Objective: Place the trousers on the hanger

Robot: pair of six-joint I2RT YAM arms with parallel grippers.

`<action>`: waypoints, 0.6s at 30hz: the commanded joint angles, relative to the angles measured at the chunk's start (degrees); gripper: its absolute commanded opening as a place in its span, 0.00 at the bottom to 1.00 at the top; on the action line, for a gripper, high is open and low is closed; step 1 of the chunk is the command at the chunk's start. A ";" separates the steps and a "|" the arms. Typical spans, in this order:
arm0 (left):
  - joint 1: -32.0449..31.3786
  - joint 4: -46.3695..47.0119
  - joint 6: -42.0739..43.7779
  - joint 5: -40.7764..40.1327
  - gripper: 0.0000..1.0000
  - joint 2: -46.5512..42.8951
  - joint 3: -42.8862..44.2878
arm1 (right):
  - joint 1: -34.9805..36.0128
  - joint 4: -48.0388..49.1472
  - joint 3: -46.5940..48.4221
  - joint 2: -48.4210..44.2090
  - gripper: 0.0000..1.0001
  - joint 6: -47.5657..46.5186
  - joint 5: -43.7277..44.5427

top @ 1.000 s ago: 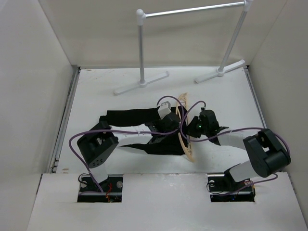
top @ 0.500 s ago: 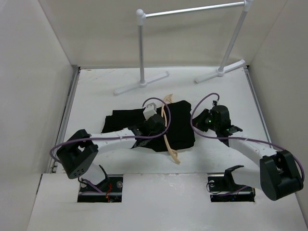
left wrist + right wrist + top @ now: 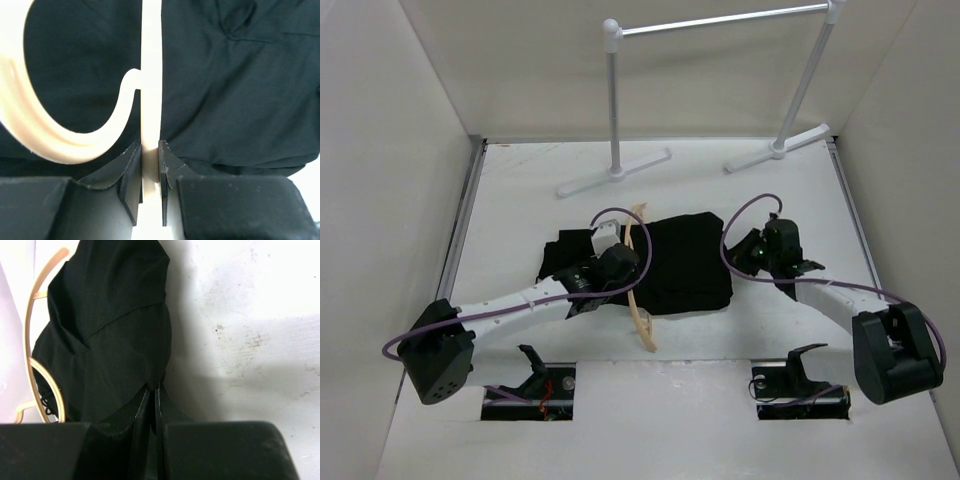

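Observation:
The black trousers lie spread in the middle of the table and pass through the tan wooden hanger, which stands on edge across them. My left gripper is shut on the hanger's straight bar; the hook curves off to the left over black cloth. My right gripper is at the trousers' right edge, shut on a pinch of the black cloth. The hanger's curved shoulder shows at the cloth's far side in the right wrist view.
A white-and-silver garment rail stands at the back on two T-shaped feet. White walls close in the table on the left, right and back. Bare white tabletop lies to the right of the trousers.
My left gripper has carried the hanger leftward along the trousers. My right gripper has stayed near the right edge, and the cloth has spread flatter and wider between them.

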 commanded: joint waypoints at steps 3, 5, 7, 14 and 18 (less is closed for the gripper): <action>-0.72 -4.75 3.72 -7.77 0.01 -1.05 3.10 | -0.62 3.02 -0.87 0.94 0.13 -0.62 0.42; -1.08 -5.02 4.78 -9.00 0.01 -0.52 3.97 | -0.62 3.28 -1.22 1.38 0.13 -0.53 0.51; -1.34 -5.28 5.57 -10.41 0.01 0.27 5.03 | -0.71 3.29 -1.48 1.90 0.13 -0.18 0.77; -4.77 -4.32 5.92 -11.73 0.01 -0.60 8.72 | -0.45 3.11 -1.05 2.61 0.17 0.08 1.47; -5.30 -2.12 5.66 -11.12 0.01 -2.45 9.95 | 0.52 2.67 -0.78 2.26 0.20 0.26 2.00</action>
